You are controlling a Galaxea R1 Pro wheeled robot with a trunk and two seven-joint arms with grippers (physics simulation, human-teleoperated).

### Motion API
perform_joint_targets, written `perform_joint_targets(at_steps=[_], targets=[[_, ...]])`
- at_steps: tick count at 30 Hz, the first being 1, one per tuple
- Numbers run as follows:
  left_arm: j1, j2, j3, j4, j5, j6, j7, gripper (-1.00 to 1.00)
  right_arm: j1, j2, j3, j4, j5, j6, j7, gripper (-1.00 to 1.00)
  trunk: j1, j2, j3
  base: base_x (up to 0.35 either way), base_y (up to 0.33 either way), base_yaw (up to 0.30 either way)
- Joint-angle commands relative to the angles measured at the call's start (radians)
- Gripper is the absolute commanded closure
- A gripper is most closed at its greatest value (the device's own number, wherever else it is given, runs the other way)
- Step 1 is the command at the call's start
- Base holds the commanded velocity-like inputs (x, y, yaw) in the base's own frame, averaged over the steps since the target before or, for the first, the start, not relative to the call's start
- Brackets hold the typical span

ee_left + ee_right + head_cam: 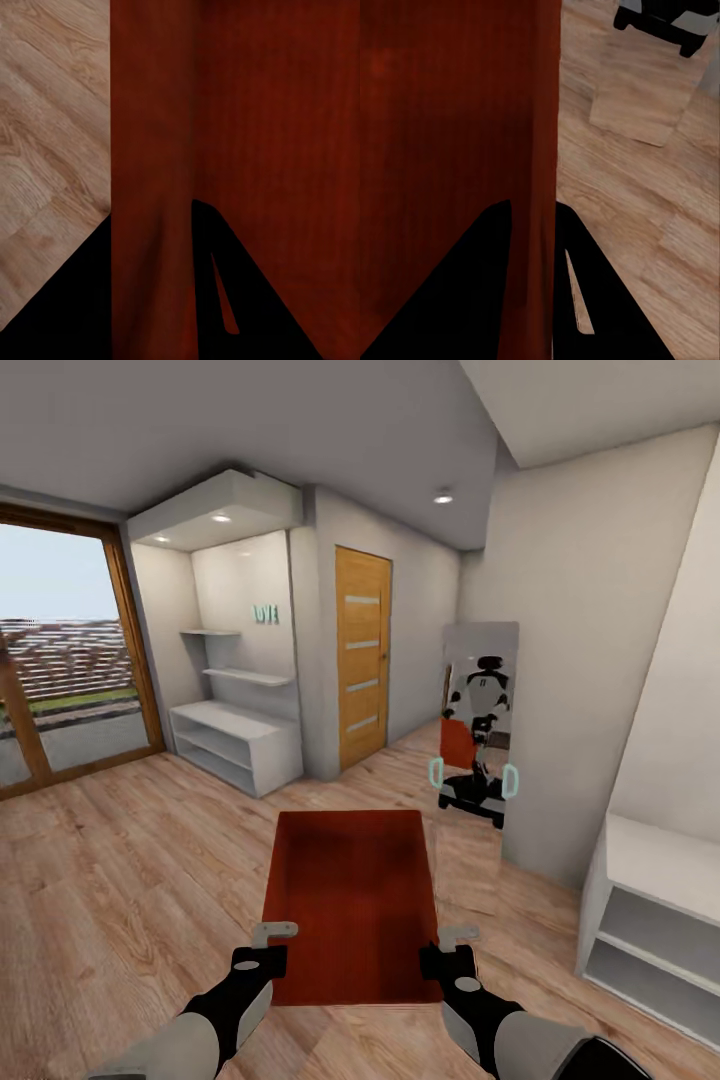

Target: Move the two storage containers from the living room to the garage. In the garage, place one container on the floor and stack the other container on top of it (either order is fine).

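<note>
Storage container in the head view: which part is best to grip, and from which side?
The storage container is best gripped on its two long side walls near the end nearest the robot, one gripper per side. It is wide, open-topped and thin-walled, so each rim fits between fingers. The left gripper and right gripper appear to straddle those walls that way.

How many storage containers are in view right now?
1: the storage container is carried out front, its side walls clamped by the left gripper and right gripper. The mirror reflects it. No second is nested in it.
</note>
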Motion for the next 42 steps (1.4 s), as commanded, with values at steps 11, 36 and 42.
perform_joint_targets(at_steps=[11, 36, 42], targets=[[-0.001, -0.002, 0.057, -0.016, -0.024, 0.004, 0.004, 1.0, 0.0, 0.0, -0.008, 0.004, -0.027, -0.007, -0.006, 1.0, 0.001, -0.001, -0.001, 0.321, 0.0, 0.269], [-0.001, -0.003, 0.057, -0.016, -0.024, 0.003, 0.004, 1.0, 0.0, 0.0, -0.008, 0.004, -0.027, -0.006, -0.006, 1.0, 0.001, -0.001, -0.001, 0.321, 0.0, 0.113], [-0.001, -0.003, 0.057, -0.016, -0.024, 0.002, 0.004, 1.0, 0.0, 0.0, -0.008, 0.004, -0.027, -0.007, -0.006, 1.0, 0.001, -0.001, -0.001, 0.321, 0.0, 0.0]])
